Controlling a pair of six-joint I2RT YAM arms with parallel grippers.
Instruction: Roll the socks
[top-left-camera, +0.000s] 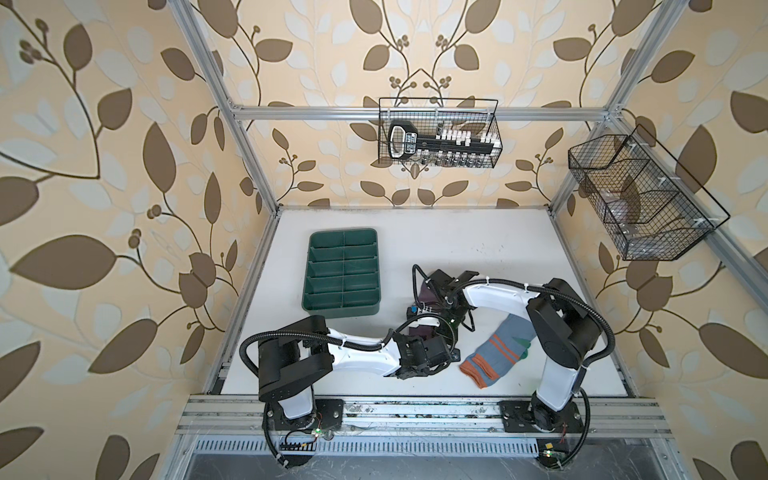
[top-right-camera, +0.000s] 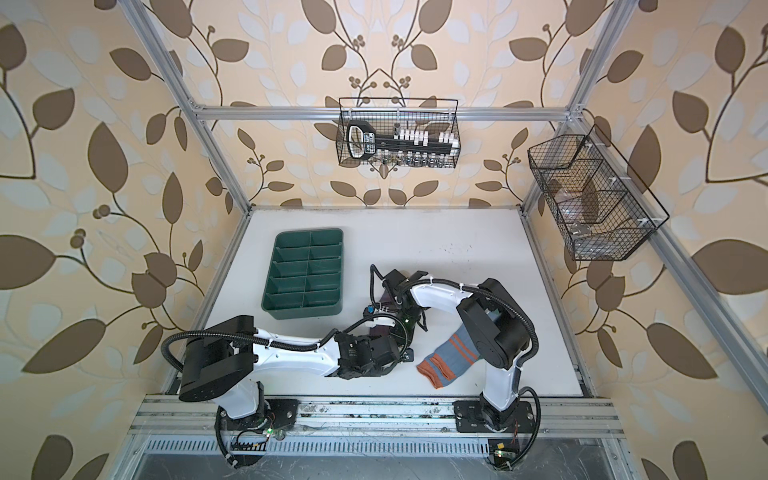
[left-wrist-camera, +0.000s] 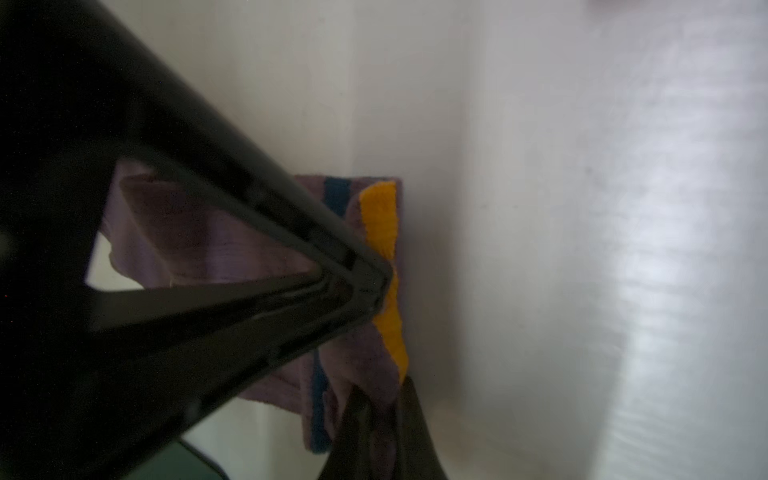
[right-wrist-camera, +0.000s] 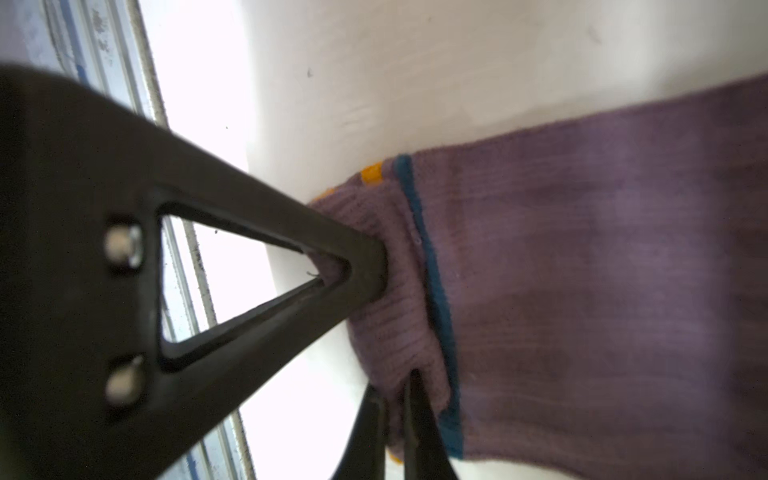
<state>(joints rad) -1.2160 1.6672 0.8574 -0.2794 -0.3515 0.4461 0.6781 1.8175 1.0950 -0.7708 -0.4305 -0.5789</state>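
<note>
The purple sock (right-wrist-camera: 582, 270) lies mid-table, mostly hidden under both arms in both top views (top-left-camera: 427, 291) (top-right-camera: 387, 297). My left gripper (left-wrist-camera: 384, 399) is shut on the sock's edge, beside its orange stripe (left-wrist-camera: 380, 224) and a navy stripe. My right gripper (right-wrist-camera: 394, 395) is shut on the ribbed cuff, next to the navy stripe (right-wrist-camera: 432, 270). The two grippers sit close together on the same end of the sock. The grey-blue sock (top-left-camera: 496, 351) (top-right-camera: 451, 353), with orange stripes and cuff, lies flat to the right, with no gripper on it.
A green divided tray (top-left-camera: 340, 309) (top-right-camera: 303, 312) stands behind and to the left of the socks. Wire baskets hang on the back wall (top-left-camera: 438, 133) and the right wall (top-left-camera: 640, 195). A black triangular finger crosses each wrist view close to the camera.
</note>
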